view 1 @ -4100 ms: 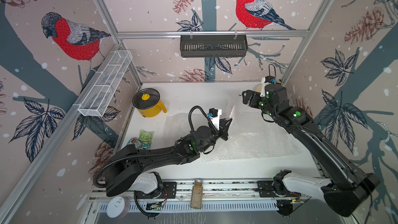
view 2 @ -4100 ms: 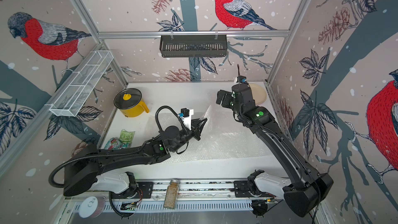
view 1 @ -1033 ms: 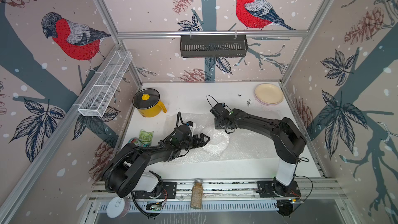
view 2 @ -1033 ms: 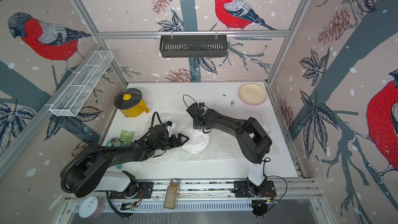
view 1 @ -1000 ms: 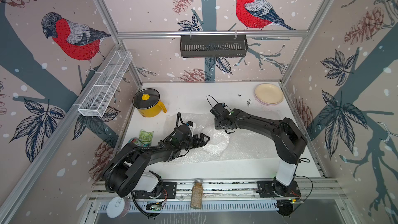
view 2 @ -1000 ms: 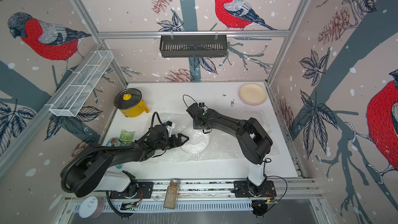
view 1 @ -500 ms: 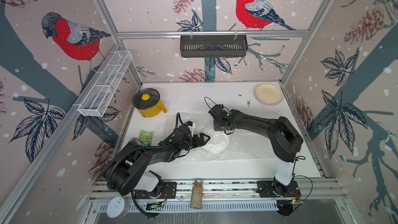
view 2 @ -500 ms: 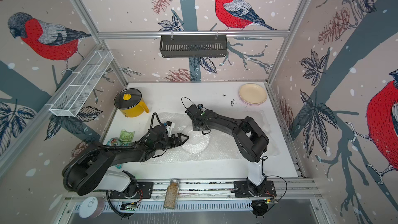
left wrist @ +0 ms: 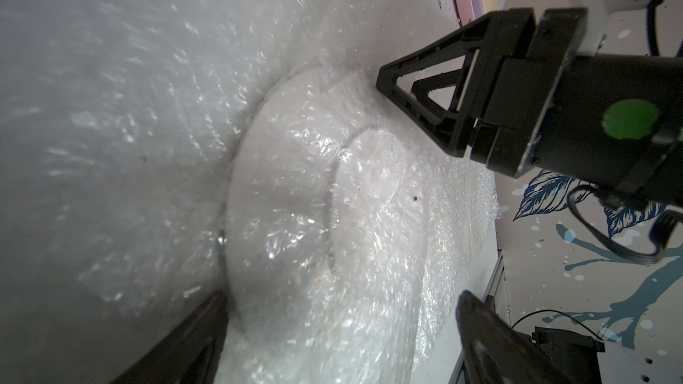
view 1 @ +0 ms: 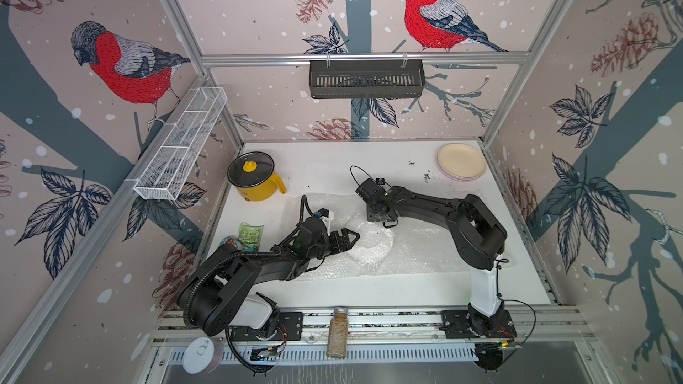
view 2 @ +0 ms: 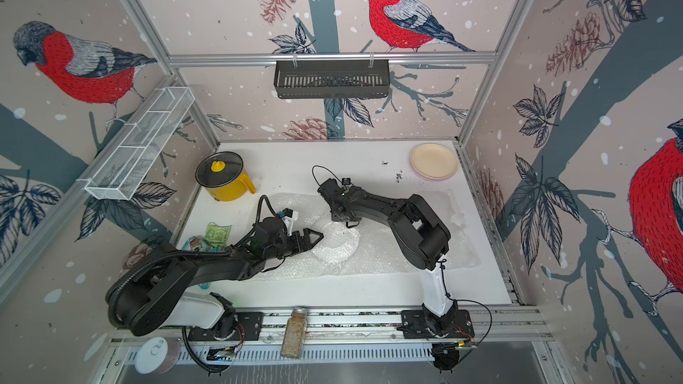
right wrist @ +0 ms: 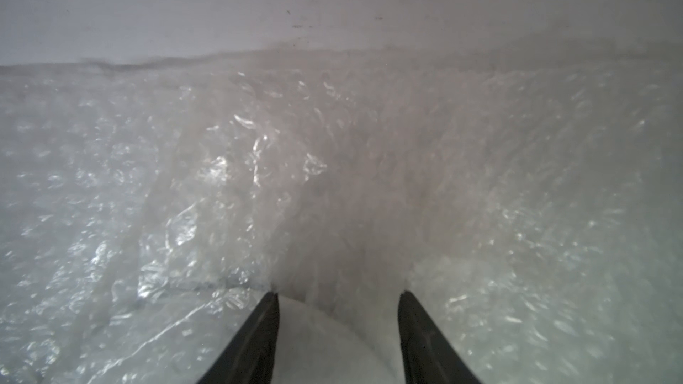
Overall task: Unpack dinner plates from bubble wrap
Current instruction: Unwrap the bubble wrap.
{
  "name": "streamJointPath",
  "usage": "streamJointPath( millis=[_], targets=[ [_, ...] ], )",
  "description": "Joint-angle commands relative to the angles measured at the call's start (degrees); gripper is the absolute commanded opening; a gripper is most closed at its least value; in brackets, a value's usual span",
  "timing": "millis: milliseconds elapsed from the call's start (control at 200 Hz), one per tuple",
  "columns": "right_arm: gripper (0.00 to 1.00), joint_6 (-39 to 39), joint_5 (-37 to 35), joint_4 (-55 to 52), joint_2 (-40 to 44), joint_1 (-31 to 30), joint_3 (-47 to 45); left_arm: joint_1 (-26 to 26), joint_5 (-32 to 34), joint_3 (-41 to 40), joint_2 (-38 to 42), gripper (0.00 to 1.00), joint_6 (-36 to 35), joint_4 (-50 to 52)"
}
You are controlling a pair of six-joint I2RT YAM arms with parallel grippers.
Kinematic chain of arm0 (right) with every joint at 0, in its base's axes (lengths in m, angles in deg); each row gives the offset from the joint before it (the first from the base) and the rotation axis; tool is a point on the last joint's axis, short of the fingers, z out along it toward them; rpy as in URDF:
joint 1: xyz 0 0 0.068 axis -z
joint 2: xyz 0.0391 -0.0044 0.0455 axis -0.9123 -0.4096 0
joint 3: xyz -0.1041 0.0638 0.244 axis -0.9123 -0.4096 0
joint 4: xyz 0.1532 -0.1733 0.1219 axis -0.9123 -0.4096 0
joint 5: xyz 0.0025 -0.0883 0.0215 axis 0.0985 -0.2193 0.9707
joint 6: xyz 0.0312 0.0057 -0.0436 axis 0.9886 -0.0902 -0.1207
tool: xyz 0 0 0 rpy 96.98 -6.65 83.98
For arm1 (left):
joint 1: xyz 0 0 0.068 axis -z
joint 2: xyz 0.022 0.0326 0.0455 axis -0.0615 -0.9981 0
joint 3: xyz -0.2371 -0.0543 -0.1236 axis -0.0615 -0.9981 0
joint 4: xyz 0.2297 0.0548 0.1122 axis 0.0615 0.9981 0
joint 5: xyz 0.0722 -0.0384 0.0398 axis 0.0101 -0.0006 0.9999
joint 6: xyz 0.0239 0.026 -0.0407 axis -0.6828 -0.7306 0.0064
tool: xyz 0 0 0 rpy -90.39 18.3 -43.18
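Spreading across the middle, bubble wrap covers one wrapped plate; bare plates are stacked in the far right corner. Left gripper, jaws wide, flanks the wrapped rim, empty. Right gripper, part-open, tips on wrap, clasps nothing visible.

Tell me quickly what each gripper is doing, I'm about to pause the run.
Left gripper: open wide at the wrapped plate's edge, holding nothing.
Right gripper: fingers partly open on the bubble wrap; whether it grips cannot be told.

The right hand is closing at the wrapped plate.
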Motion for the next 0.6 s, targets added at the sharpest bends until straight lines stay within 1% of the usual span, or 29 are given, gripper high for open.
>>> streamJointPath(
  millis=[0,35,60,130,270,460,595],
  targets=[
    [0.32,1.2,-1.2,-1.1,2.0,-0.6,-0.6,-0.1,4.7,-1.0,-0.5,0.95,1.4,4.8],
    [0.22,1.0,-0.7,-1.2,2.5,-0.7,-1.0,-0.1,5.3,-1.2,-0.5,0.95,1.6,4.7],
    [0.16,0.8,-0.2,-0.9,2.8,-0.6,-1.3,-0.1,5.6,-1.3,-0.5,0.95,1.7,4.7],
    [0.06,0.5,2.4,-0.1,3.9,-0.5,-2.7,-0.1,6.8,-1.7,-0.4,0.95,2.1,4.8],
    [0.04,0.4,4.3,0.9,7.1,-0.6,-5.1,-0.1,8.7,-2.6,-0.5,0.95,3.2,4.6],
    [0.02,-1.3,9.3,2.3,11.2,-0.7,-5.9,-0.1,8.3,-2.8,-2.1,0.95,4.3,3.2],
    [0.01,-2.2,13.3,3.7,14.6,-0.7,-8.6,-0.1,8.5,-2.8,-2.5,0.95,5.0,2.6]
  ],
)
